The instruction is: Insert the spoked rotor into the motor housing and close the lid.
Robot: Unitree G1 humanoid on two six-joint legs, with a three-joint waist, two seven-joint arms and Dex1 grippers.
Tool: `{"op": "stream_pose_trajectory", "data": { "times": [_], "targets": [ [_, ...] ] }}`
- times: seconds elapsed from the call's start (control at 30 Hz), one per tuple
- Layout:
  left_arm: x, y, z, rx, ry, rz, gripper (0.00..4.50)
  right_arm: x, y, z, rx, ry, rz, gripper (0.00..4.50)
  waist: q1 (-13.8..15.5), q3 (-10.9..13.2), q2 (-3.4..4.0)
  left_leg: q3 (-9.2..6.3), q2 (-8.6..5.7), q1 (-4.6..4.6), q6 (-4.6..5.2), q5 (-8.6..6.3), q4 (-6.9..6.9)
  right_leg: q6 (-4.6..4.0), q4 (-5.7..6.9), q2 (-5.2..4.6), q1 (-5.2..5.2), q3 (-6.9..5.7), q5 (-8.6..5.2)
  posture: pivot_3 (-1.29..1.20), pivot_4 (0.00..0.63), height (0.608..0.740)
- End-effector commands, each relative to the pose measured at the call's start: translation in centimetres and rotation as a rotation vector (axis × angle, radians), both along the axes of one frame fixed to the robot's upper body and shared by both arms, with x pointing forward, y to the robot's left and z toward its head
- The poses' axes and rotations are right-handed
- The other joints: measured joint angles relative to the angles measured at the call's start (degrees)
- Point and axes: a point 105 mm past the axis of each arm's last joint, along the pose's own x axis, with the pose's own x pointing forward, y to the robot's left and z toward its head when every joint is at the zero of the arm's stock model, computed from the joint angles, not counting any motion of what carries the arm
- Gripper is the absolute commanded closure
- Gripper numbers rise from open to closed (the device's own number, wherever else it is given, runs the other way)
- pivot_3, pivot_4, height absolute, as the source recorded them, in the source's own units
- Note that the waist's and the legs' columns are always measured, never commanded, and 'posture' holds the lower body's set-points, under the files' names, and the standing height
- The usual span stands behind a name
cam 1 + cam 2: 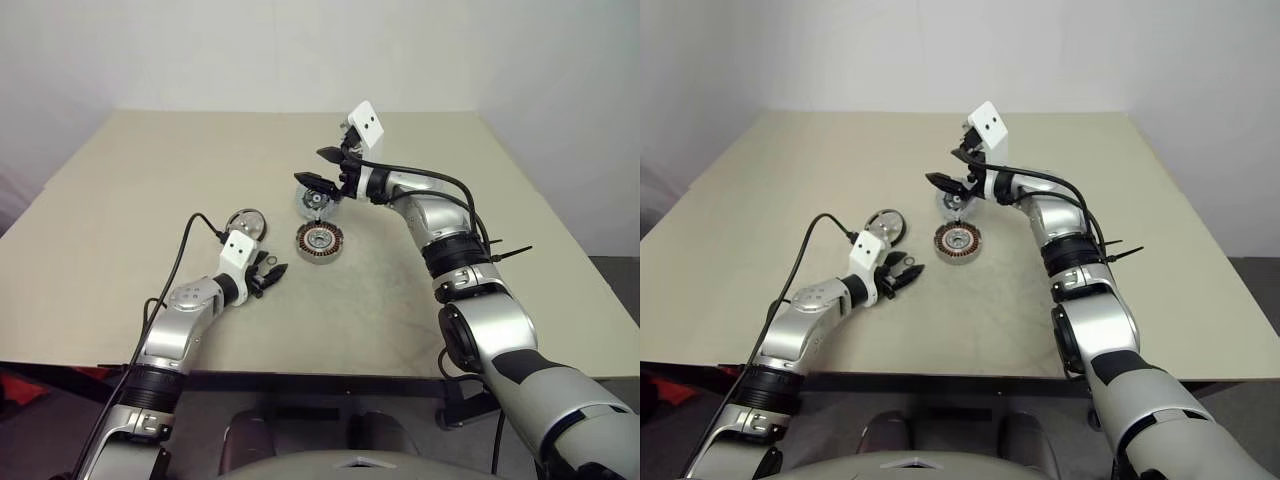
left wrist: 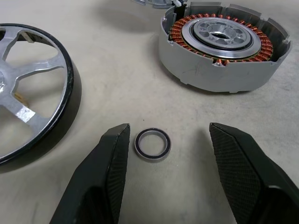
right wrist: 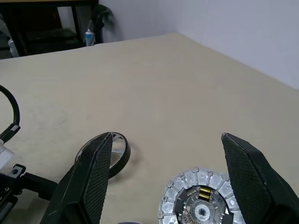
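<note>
The motor housing [image 1: 319,241] sits mid-table with its copper coils and silver hub facing up. Just behind it the lid [image 1: 308,203] lies open and flat, its inner face [image 3: 201,201] upward. The spoked rotor [image 1: 247,224] rests on the table to the housing's left, also seen at the rotor [image 2: 28,102] in the left wrist view. My left gripper [image 1: 275,265] is low over the table in front of the rotor, open, with a tiny thin ring [image 2: 153,144] lying between its fingers. My right gripper [image 1: 322,168] hovers above the lid, open wide and holding nothing.
The beige table [image 1: 150,200] has bare surface on all sides of the parts. Its front edge [image 1: 300,372] runs close to me. A black cable [image 1: 180,250] trails from my left wrist across the near left of the table.
</note>
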Motion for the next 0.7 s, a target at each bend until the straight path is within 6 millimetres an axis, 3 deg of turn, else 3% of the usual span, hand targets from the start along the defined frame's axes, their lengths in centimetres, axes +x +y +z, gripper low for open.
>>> {"op": "stream_pose_trajectory", "data": {
  "times": [0.03, 0.17, 0.27, 0.37, 0.7],
  "targets": [
    [0.45, 0.00, 1.41, 0.000, -0.055, 0.003, 1.64, -0.15, 0.44, 2.10, 0.013, -0.075, 0.019, 0.32, -0.18, 0.00, 0.00, 0.00, 0.00, 0.00, 0.00, 0.00, 0.00, 0.00, 0.00, 0.00, 0.00, 0.00, 0.00, 0.00, 0.000, 0.740],
    [0.50, 0.42, 1.05, -0.020, -0.038, 0.031, 1.64, -0.17, 0.47, 2.10, 0.014, -0.075, 0.019, 0.32, -0.40, 0.00, 0.00, 0.00, 0.00, 0.00, 0.00, 0.00, 0.00, 0.00, 0.00, 0.00, 0.00, 0.00, 0.00, 0.00, 0.000, 0.740],
    [0.50, 0.58, 0.87, -0.033, -0.028, 0.044, 2.21, -0.13, 0.43, 2.11, 0.014, -0.075, 0.017, 0.32, -0.41, 0.00, 0.00, 0.00, 0.00, 0.00, 0.00, 0.00, 0.00, 0.00, 0.00, 0.00, 0.00, 0.00, 0.00, 0.00, 0.000, 0.740],
    [0.34, 0.65, 0.61, -0.032, -0.018, 0.045, 3.13, -0.11, 0.39, 2.12, 0.013, -0.075, 0.016, 0.32, -0.41, 0.00, 0.00, 0.00, 0.00, 0.00, 0.00, 0.00, 0.00, 0.00, 0.00, 0.00, 0.00, 0.00, 0.00, 0.00, 0.000, 0.740],
    [0.29, 0.83, 0.56, -0.026, -0.015, 0.052, 3.13, -0.13, 0.43, 2.11, 0.015, -0.076, 0.016, 0.32, -0.41, 0.00, 0.00, 0.00, 0.00, 0.01, 0.00, 0.00, 0.00, 0.00, 0.01, 0.00, 0.00, 0.01, 0.00, 0.00, 0.000, 0.740]
  ]
}}
